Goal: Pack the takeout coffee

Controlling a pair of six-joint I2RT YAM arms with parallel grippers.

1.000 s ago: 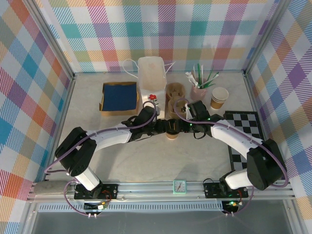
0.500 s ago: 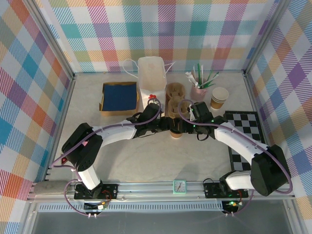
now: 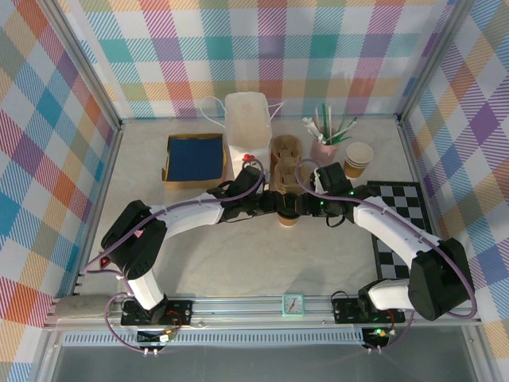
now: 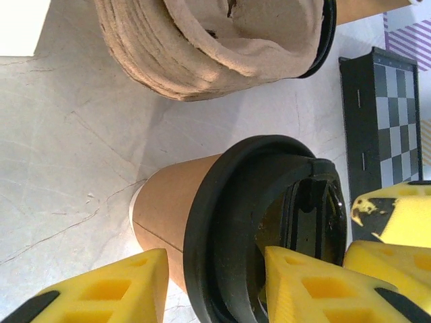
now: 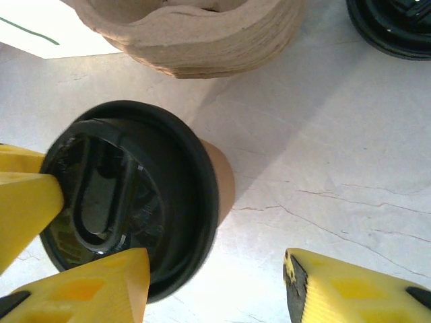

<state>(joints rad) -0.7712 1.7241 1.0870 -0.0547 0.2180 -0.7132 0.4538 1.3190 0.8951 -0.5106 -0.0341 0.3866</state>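
Takeout coffee (image 4: 168, 208) sits between the left tool's (image 4: 215, 282) cropped fingers (image 4: 101, 289), grip impossible to tell; right tool (image 5: 215, 269) stands parted.

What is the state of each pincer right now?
Left pincer: astride the rim of the small brown paper cup with black plastic lid; grip cannot be told.
Right pincer: open, not gripping.

From above, the left gripper (image 3: 274, 204) and right gripper (image 3: 302, 205) hide most of the takeout coffee (image 3: 288, 220) from you. At the left wrist, you cannot tell whether the fingers (image 4: 101, 293) clamp it.
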